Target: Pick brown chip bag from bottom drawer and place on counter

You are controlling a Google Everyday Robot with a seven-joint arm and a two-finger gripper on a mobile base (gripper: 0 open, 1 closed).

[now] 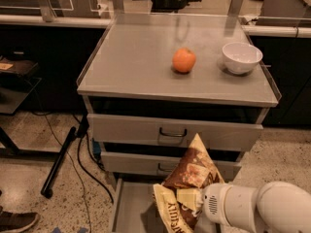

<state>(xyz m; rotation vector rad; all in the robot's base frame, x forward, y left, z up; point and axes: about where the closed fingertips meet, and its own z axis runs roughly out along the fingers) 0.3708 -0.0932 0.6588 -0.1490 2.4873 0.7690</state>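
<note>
The brown chip bag (190,173) is crinkly dark brown with a cream panel. It hangs upright above the open bottom drawer (127,208), its top corner in front of the top drawer. My gripper (195,201) is at the end of the white arm at the bottom right and is shut on the bag's lower part. The counter (136,57) is the light grey top of the cabinet, above and behind the bag.
An orange (184,60) and a white bowl (241,58) sit on the right half of the counter. The top drawer (146,130) and middle drawer (129,161) are partly pulled out. A black pole (58,161) and cables lie on the floor at left.
</note>
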